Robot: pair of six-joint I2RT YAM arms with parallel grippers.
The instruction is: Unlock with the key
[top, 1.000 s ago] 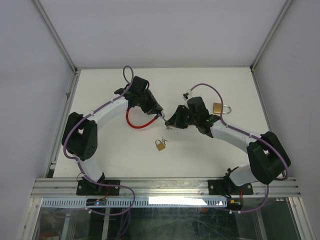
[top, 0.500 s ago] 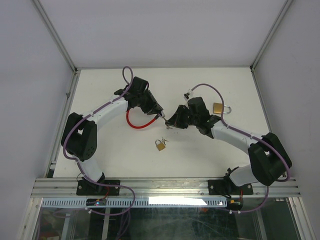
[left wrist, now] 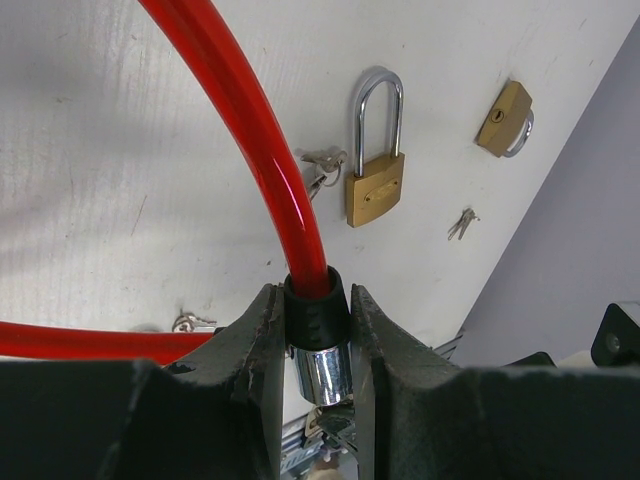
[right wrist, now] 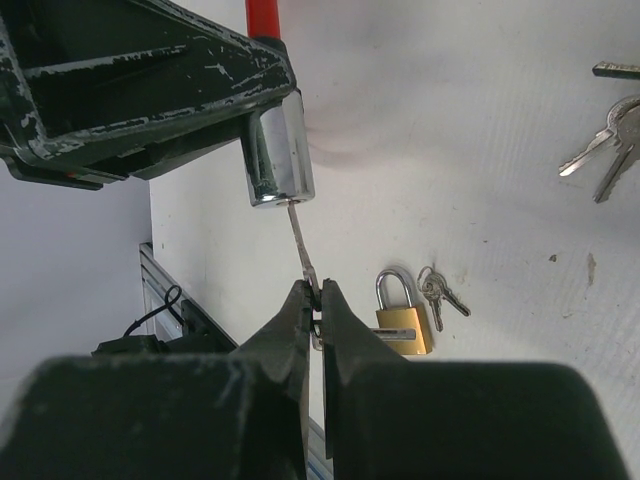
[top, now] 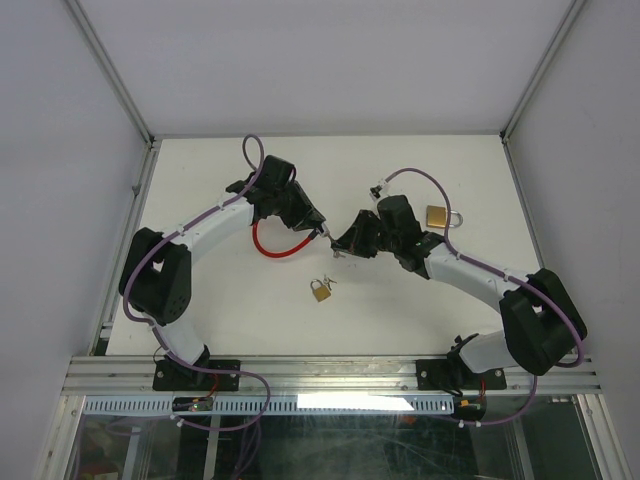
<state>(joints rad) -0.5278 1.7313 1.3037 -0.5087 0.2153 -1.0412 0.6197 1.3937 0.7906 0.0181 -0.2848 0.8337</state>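
Observation:
The lock is a red cable (left wrist: 250, 130) whose end has a black collar and a chrome cylinder (right wrist: 278, 150). My left gripper (left wrist: 312, 300) is shut on that collar and holds the cylinder above the table (top: 220, 300). My right gripper (right wrist: 318, 298) is shut on the head of a key (right wrist: 303, 245). The key's thin blade runs up into the cylinder's end face. In the top view the two grippers meet at mid-table, left gripper (top: 318, 228) and right gripper (top: 340, 247), with the red cable loop (top: 270, 245) lying in front of the left one.
A small brass padlock (top: 320, 291) with a key bunch (right wrist: 440, 290) lies just in front of the grippers. A larger brass padlock (top: 440, 216) lies at the right rear. More loose keys (right wrist: 605, 150) lie on the white table.
Both arms' elbows have drifted slightly outward. The grippers, the lock end and the key keep their places.

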